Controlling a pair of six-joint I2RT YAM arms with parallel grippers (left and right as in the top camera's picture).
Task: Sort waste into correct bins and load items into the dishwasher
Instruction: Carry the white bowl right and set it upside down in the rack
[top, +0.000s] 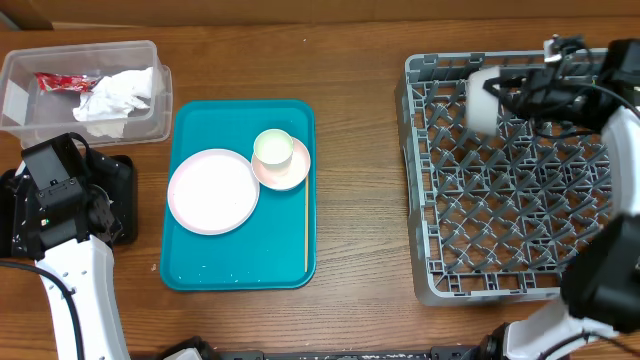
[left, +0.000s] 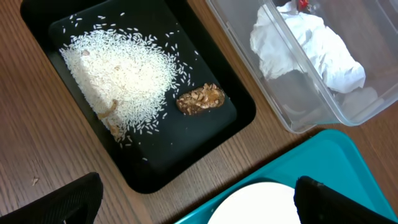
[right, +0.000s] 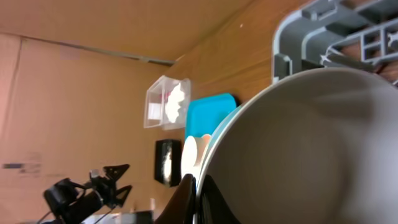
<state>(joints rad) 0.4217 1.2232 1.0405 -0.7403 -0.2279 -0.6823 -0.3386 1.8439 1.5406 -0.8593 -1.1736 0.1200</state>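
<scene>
Overhead, the white bowl (top: 481, 100) shows blurred at the grey dish rack's (top: 500, 220) upper-left corner, right of frame, its rim clamped by the right gripper (right: 196, 193). At left, the left gripper (left: 199, 208) stands spread wide, empty, above the black tray (left: 208, 71).

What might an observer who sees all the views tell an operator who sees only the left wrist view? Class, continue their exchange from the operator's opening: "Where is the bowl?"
Observer: The white bowl is at the far left corner of the grey dish rack, with the right gripper shut on its rim.
Operator: What sits on the teal tray besides the plate?
Observer: A small cup stands on a pink saucer, right beside the plate.
Operator: Anything else there?
Observer: A thin stick lies along the right side of the teal tray.
</scene>
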